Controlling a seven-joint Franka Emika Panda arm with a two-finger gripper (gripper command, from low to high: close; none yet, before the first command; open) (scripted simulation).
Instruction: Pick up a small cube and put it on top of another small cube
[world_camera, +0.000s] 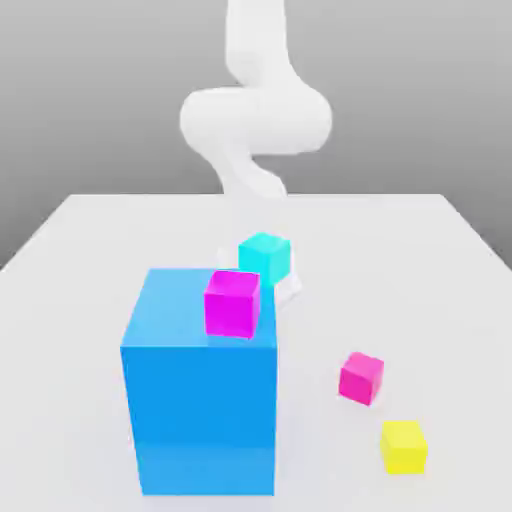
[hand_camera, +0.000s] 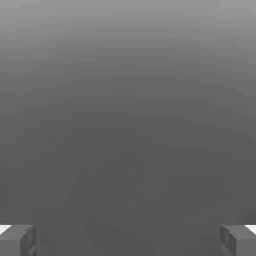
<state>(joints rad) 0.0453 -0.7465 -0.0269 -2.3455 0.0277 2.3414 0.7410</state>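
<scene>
Sitting on the white table (world_camera: 420, 250), toward the exterior view's right and near side: the small hot-pink cube (world_camera: 360, 378), resting flat on the surface, touched by nothing. Lying just beside it, nearer still and a little further to the exterior view's right: the yellow cube (world_camera: 403, 446), apart from it with a bare strip of table between.

Standing at the exterior view's near left: a large blue block (world_camera: 200, 385), upright and much taller than the small cubes. Resting on its top face, at the near right corner: a purplish-magenta cube (world_camera: 232, 303). Showing just beyond that, further back on the block's top: a cyan cube (world_camera: 265, 256), its lower part hidden behind the magenta one.

Rising at the far side, above the table's far edge: the white arm (world_camera: 255, 115), bending over toward the middle of the scene, well apart from the hot-pink cube.

Showing in the hand view: the gripper (hand_camera: 128, 240), its fingertips (hand_camera: 17, 240) standing wide apart at opposite edges, nothing between them, only a plain grey ground ahead.
</scene>
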